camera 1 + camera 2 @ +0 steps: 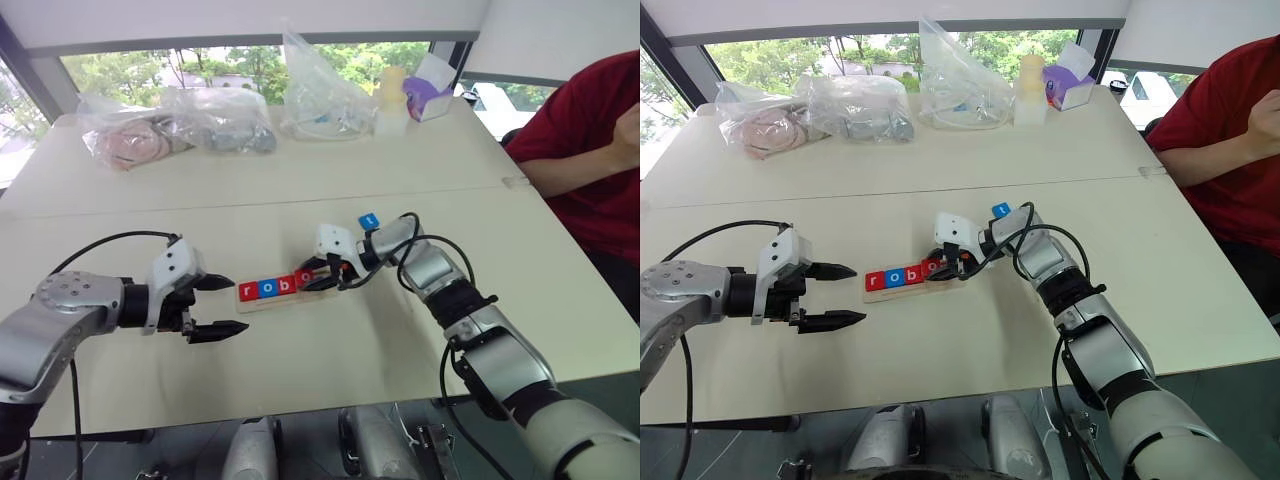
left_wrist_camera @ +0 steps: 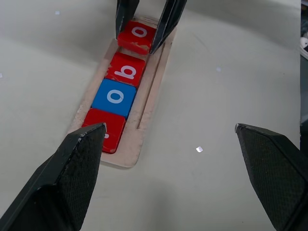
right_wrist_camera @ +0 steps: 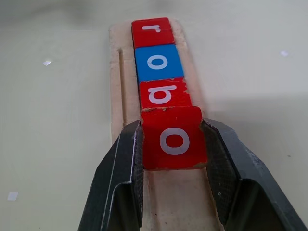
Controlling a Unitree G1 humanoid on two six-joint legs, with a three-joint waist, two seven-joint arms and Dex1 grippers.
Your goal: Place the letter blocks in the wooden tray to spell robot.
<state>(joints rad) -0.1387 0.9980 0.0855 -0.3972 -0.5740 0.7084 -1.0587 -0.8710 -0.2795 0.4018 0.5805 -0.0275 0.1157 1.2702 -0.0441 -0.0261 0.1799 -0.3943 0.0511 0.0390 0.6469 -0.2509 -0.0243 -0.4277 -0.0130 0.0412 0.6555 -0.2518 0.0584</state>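
right gripper (image 3: 174, 144) clamped red "o" block (image 3: 173, 137) over wooden tray (image 3: 115, 96), just behind "b" (image 3: 163, 94) | r (image 3: 152, 30), blue o (image 3: 158, 62), b sat in tray | blue t block (image 1: 369, 221) on table behind right wrist | left gripper (image 1: 222, 305) spread wide, empty, near tray's r end

Two head views look forward and down across the pale table (image 1: 300, 190). Both wrist views sit close, facing opposite ends of the long light-wood tray (image 3: 115, 62).
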